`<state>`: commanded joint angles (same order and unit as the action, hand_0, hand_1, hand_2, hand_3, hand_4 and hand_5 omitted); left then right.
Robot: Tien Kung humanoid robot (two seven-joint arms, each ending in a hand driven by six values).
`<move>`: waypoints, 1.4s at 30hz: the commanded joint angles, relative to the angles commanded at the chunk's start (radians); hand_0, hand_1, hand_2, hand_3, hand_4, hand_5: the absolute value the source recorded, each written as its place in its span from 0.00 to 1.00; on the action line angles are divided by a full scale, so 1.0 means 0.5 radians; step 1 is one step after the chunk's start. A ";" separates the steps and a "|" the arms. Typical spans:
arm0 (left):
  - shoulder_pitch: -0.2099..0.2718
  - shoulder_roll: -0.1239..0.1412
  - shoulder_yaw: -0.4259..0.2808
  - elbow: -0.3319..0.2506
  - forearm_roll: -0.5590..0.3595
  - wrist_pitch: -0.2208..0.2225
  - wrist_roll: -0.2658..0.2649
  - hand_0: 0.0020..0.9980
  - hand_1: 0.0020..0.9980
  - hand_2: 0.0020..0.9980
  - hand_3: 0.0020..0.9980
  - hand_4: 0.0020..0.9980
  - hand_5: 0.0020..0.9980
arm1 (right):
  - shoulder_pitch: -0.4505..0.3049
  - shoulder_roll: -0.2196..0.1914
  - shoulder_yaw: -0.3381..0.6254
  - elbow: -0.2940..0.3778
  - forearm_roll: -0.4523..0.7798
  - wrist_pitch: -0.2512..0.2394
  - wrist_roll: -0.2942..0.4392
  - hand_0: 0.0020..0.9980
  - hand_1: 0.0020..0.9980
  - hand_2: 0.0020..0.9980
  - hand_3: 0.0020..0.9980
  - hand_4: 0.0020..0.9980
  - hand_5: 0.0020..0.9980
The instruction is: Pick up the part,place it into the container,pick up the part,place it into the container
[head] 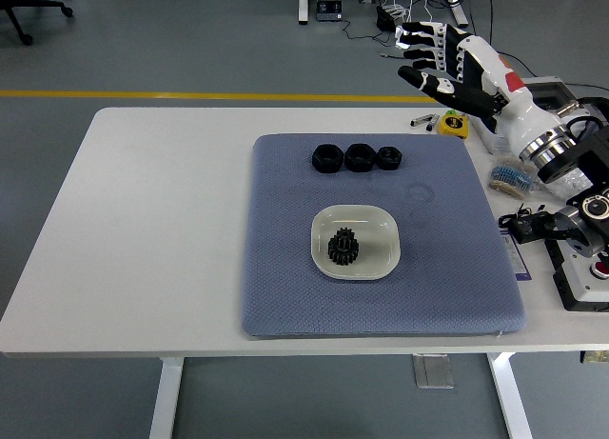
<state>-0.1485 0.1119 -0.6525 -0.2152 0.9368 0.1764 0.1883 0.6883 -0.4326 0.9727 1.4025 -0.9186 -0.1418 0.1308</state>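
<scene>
Gears (pixel 343 247), two stacked in one dish (pixel 378 259); three nuts (pixel 358 157) beyond; right hand (pixel 450 63) spread, empty.

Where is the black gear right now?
In the head view, the black gear sits inside the white dish at the centre of the blue mat, nearer than three black nuts.

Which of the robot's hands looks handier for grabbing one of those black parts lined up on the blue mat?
Probably the right. The right hand, fingers spread and empty, hovers past the table's far edge, not far from the three black ring-shaped parts on the blue-grey mat. No left arm shows at all.
</scene>
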 joint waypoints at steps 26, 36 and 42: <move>-0.054 0.006 0.143 -0.017 -0.095 -0.012 -0.035 0.71 0.72 0.75 0.66 0.69 0.68 | -0.740 0.044 0.600 0.343 0.224 -0.088 0.094 0.92 0.89 0.89 0.90 1.00 0.78; -0.050 0.008 0.167 -0.023 -0.087 -0.020 -0.038 0.71 0.72 0.75 0.66 0.69 0.68 | -0.822 0.034 0.659 0.379 0.238 -0.019 0.121 0.93 0.89 0.89 0.89 1.00 0.78; -0.040 0.009 0.191 -0.027 -0.081 -0.029 -0.046 0.71 0.71 0.75 0.66 0.69 0.68 | -0.838 0.027 0.680 0.408 0.311 -0.005 0.155 0.93 0.88 0.89 0.90 1.00 0.78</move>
<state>-0.1686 0.1166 -0.5569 -0.2287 0.8965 0.1618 0.1653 0.2694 -0.4192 1.3128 1.6067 -0.7631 -0.1441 0.2081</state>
